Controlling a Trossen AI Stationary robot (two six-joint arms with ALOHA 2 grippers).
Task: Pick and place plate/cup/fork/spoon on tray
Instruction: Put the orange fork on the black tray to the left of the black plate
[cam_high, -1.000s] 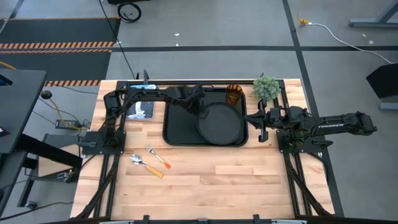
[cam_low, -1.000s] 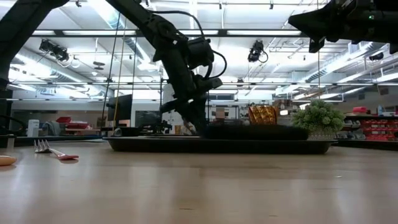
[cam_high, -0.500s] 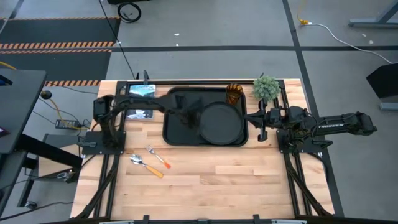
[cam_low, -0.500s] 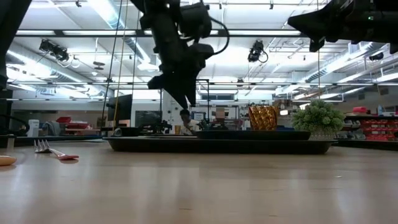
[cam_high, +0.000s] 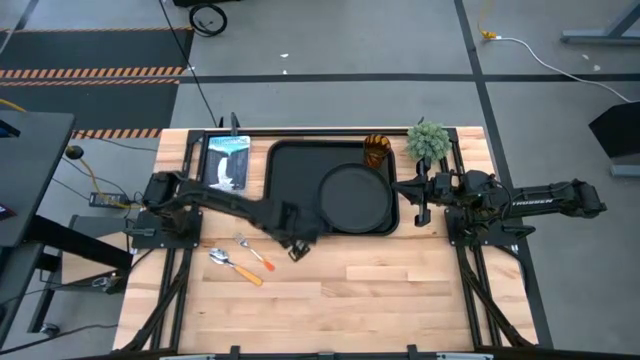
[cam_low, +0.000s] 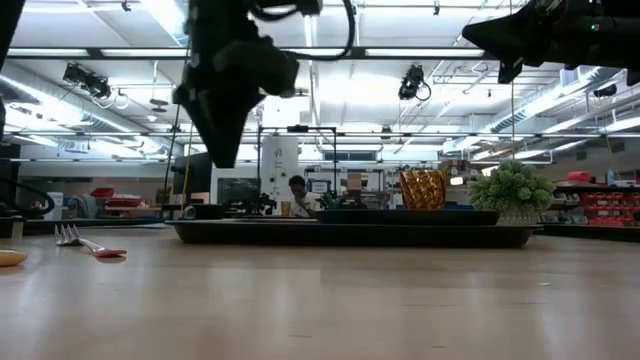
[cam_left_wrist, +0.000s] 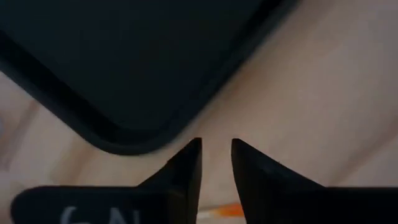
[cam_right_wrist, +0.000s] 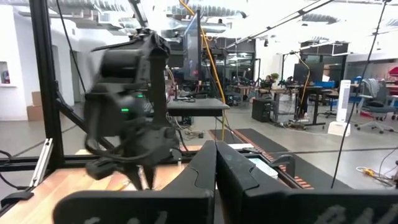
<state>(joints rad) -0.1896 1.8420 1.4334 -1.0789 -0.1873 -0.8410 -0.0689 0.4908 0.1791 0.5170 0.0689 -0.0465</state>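
The black rectangular tray (cam_high: 290, 170) lies at the table's far middle. The round black plate (cam_high: 355, 197) lies on its right half, and the amber cup (cam_high: 377, 150) stands upright in its far right corner. The fork (cam_high: 255, 254) and the spoon (cam_high: 232, 266) lie on the bare wood near the tray's near left corner; the low view shows the fork (cam_low: 78, 240) too. My left gripper (cam_high: 297, 250) hovers above the table just off the tray's near left corner (cam_left_wrist: 134, 140), pointing down, its fingers a narrow gap apart and empty. My right gripper (cam_high: 412, 200) waits shut beside the tray's right edge.
A blue-and-white packet (cam_high: 228, 160) lies left of the tray at the far edge. A small green plant (cam_high: 428, 140) stands at the far right. Bare wood fills the near half of the table. A person (cam_low: 297, 195) shows far off in the room.
My left gripper has risen from the plate's left rim on the tray and swung toward the table's near edge and a little left, off the tray toward the fork. The plate stays on the tray and sits lower and flatter in the low view.
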